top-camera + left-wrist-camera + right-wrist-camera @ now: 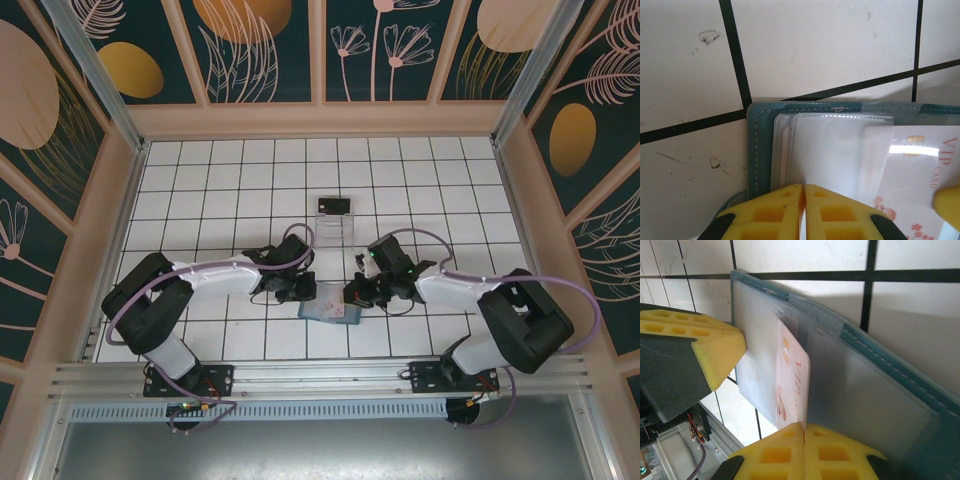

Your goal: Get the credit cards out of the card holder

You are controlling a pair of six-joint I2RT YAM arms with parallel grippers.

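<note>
Honestly, the VIP card (pixel 792 385) looks thin, stiff, slick; right gripper (pixel 804 432) jaws pinch its exposed corner, left gripper (pixel 804 194) jaws clamp the floppy card holder (pixel 760 145) lying open on the counter (pixel 400 180).

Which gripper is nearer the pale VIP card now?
Right. The right gripper is shut on the edge of the VIP card; the left gripper pinches a clear sleeve of the card holder, beside the card.
</note>
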